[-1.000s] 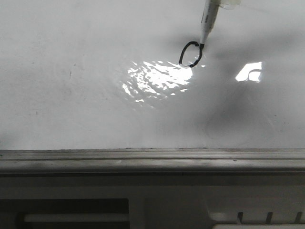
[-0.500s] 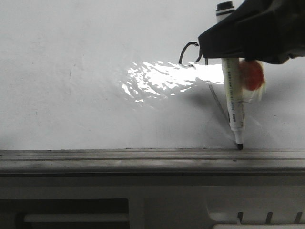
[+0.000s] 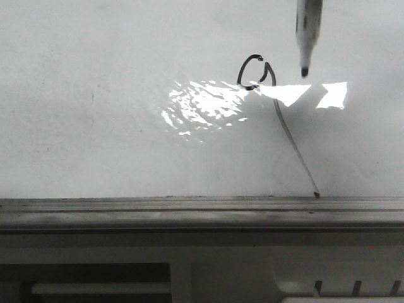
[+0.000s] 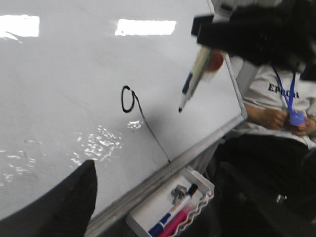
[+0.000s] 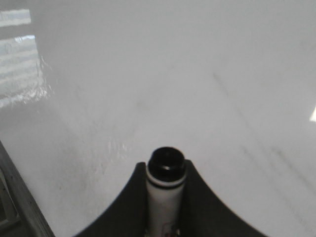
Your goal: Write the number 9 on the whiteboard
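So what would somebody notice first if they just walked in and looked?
Probably the number 9 in black on the whiteboard, its long thin tail running down to the grey bottom rail. Just above and right of its loop hangs the marker, tip off the board, held by the right arm's fingers.

Front camera faces my whiteboard [image 3: 126, 139] close, square-on; left wrist views it obliquely, sharing the number 9 [image 3: 271, 107]; right wrist hugs it.

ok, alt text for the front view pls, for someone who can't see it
A black 9, small loop on top and a long faint tail slanting down to the bottom rail, is drawn on a glossy whiteboard. A marker hangs tip-down just off the loop's upper right, its tip clear of the ink. Bright glare patches sit beside the loop.
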Available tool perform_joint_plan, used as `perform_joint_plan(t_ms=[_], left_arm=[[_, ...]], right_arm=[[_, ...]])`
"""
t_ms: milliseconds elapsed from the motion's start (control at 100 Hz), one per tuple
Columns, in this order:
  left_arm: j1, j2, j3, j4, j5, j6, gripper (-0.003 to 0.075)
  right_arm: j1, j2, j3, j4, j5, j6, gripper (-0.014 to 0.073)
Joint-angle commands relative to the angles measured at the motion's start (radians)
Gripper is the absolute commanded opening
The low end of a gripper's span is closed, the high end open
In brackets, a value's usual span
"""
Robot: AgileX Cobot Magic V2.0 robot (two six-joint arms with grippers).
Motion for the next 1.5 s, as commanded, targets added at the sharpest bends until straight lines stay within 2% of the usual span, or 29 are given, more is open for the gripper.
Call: perform_joint_plan(t_ms=[0, 130, 190, 320, 500, 800, 960, 1100, 1170, 1410, 1490], left_arm=[[-0.006, 0.060, -0.053, 0.052, 0.069, -0.007, 0.0400], [-0.006, 0.192, -0.110, 0.131, 0.146, -0.005, 0.0336], [-0.006, 0.251, -0.141, 0.149, 0.149, 0.005, 0.0335], [-0.006, 0.365, -0.210, 0.152, 0.188, 0.114, 0.0335], [-0.006, 0.480, -0.273, 0.152, 0.205, 0.158, 0.0335], [-0.006, 0.535, -0.334, 0.043, 0.220, 0.180, 0.0335], [-0.006, 0.535, -0.334, 0.029, 0.217, 0.185, 0.0335], [-0.006, 0.537, -0.334, 0.013, 0.210, 0.185, 0.0323], [-0.006, 0.537, -0.334, 0.013, 0.210, 0.185, 0.0276], [-0.006, 0.537, -0.309, -0.012, 0.212, 0.177, 0.0018], [-0.006, 0.537, -0.285, -0.015, 0.212, 0.176, -0.0020]], right_arm=[[0.015, -0.023, -0.065, -0.006, -0.018, -0.006, -0.0072], [0.065, -0.025, -0.069, -0.006, 0.023, -0.006, -0.0072], [0.093, -0.018, -0.069, -0.006, 0.035, -0.006, -0.0072], [0.161, 0.004, -0.069, -0.006, 0.035, -0.006, -0.0072], [0.219, 0.050, -0.067, -0.006, 0.035, -0.006, -0.0072], [0.267, 0.135, -0.066, -0.006, -0.048, -0.006, -0.0072], [0.289, 0.162, -0.056, -0.006, -0.118, -0.006, -0.0072], [0.289, 0.172, -0.054, -0.006, -0.123, -0.006, -0.0072], [0.289, 0.172, -0.054, -0.006, -0.130, -0.006, -0.0072], [0.289, 0.172, -0.038, -0.006, -0.138, -0.006, -0.0072], [0.289, 0.172, -0.027, -0.006, -0.145, -0.006, -0.0072]])
